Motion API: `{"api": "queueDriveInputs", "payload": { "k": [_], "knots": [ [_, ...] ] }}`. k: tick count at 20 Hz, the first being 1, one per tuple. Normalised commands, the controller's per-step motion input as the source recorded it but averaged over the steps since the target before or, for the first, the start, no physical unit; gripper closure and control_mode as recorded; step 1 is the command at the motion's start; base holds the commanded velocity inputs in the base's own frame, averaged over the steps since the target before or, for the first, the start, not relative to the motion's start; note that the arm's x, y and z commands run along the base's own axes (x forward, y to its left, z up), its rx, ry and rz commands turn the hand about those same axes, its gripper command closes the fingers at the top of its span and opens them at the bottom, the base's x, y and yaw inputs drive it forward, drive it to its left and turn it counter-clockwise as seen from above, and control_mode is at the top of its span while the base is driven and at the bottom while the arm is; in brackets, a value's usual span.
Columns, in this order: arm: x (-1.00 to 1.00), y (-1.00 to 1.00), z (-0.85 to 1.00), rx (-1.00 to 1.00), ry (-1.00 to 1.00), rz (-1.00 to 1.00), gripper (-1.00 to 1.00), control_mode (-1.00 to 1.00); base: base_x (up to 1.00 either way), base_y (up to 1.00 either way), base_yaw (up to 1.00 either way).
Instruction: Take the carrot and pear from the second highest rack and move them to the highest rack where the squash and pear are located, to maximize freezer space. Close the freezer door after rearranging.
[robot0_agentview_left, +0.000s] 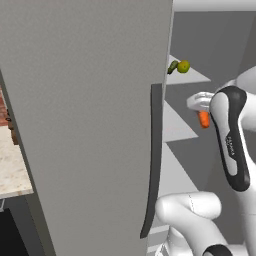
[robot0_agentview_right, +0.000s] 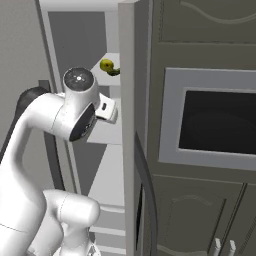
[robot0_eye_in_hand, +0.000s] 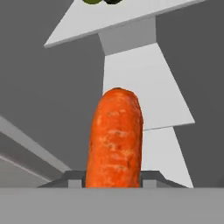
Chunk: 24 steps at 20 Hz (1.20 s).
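My gripper (robot0_agentview_left: 201, 106) is shut on the orange carrot (robot0_agentview_left: 203, 119), which hangs inside the open freezer between the second highest rack (robot0_agentview_left: 175, 126) and the highest rack (robot0_agentview_left: 194, 77). In the hand view the carrot (robot0_eye_in_hand: 114, 138) stands upright between my fingertips (robot0_eye_in_hand: 72, 178), below the highest rack (robot0_eye_in_hand: 131, 19). A yellow-green pear (robot0_agentview_left: 184, 66) and the dark green squash (robot0_agentview_left: 173, 67) lie together on that top rack, and the right base view also has the pear (robot0_agentview_right: 106, 64) and the squash (robot0_agentview_right: 114, 72). The pear of the highest rack is in plain view.
The freezer door (robot0_agentview_left: 90, 125) stands open on the left, its dark handle (robot0_agentview_left: 156, 150) close to my arm. Another grey door edge (robot0_agentview_right: 127, 130) bounds the compartment on the right. A wall oven (robot0_agentview_right: 217, 120) sits in dark cabinets further right.
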Motion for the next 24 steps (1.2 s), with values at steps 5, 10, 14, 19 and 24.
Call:
{"api": "queueDriveInputs", "payload": {
  "k": [5,10,14,19,24],
  "knots": [
    [0.25,-0.03,0.74,0.0,-0.12,-0.12,1.0,-1.0,0.0,0.0,0.0],
    [0.53,0.0,0.89,0.01,-0.11,-0.06,1.0,-1.0,0.0,0.0,0.0],
    [0.95,0.0,0.4,0.07,-0.01,0.0,1.0,-1.0,0.0,0.0,0.0],
    [1.0,-0.02,0.02,0.04,0.0,0.0,1.0,-1.0,0.0,0.0,0.0],
    [0.97,-0.12,0.0,0.0,0.0,0.0,1.0,-1.0,0.0,0.0,0.0]
  ]
}}
